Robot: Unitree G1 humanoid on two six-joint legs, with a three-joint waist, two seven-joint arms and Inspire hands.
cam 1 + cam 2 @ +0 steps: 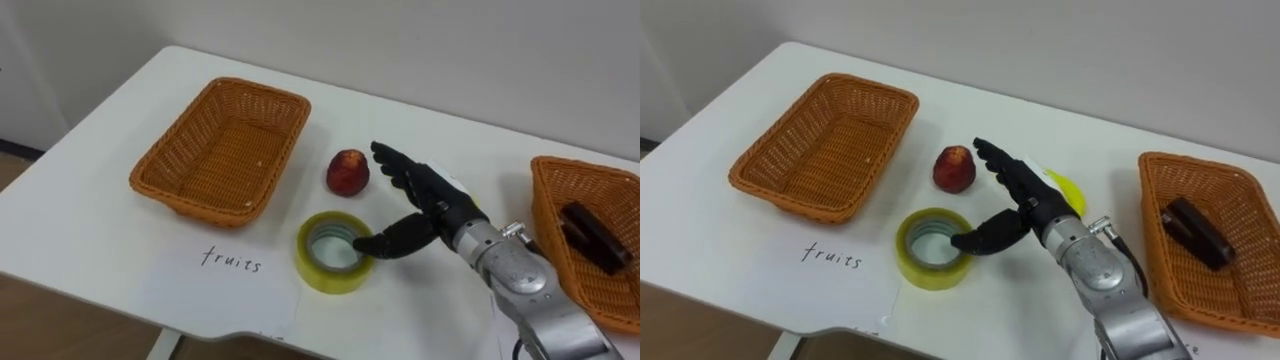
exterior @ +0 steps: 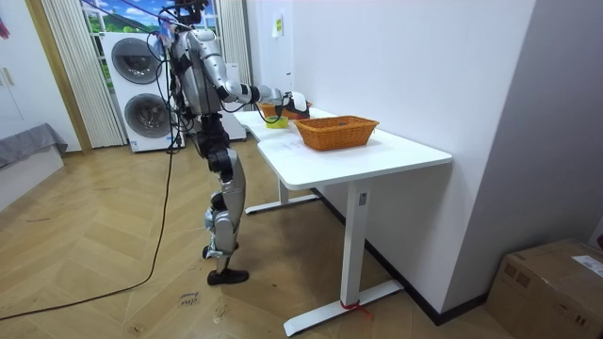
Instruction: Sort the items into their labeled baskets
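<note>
**Operator:** Report the near edge of the desk [image 1: 100, 250] first.

**Technician:** A yellow tape roll [image 1: 335, 252] lies flat on the desk, beside a handwritten label [image 1: 231, 260]. It has not been sorted.

**Operator:** Hand state?

**Technician:** The right hand [image 1: 432, 205] hovers just beyond the roll with its fingers spread and holding nothing. The thumb tip is over the roll's rim. Whether it touches the roll cannot be confirmed.

**Operator:** Items beyond the hand?

**Technician:** A red fruit [image 1: 347, 172] sits on the desk near the fingertips. A small yellow item [image 1: 1068, 190] lies partly hidden behind the hand, so its type cannot be determined.

**Operator:** Containers?

**Technician:** The right basket [image 1: 553, 200] holds one dark oblong item [image 1: 592, 235], probably an office supply. The left basket [image 1: 190, 198], behind the label, is empty.

**Operator:** Progress estimate?

**Technician:** Early stage. One item appears to be sorted. The tape roll, the red fruit and the yellow item remain on the desk. No fruit has been placed in a basket yet.
</note>
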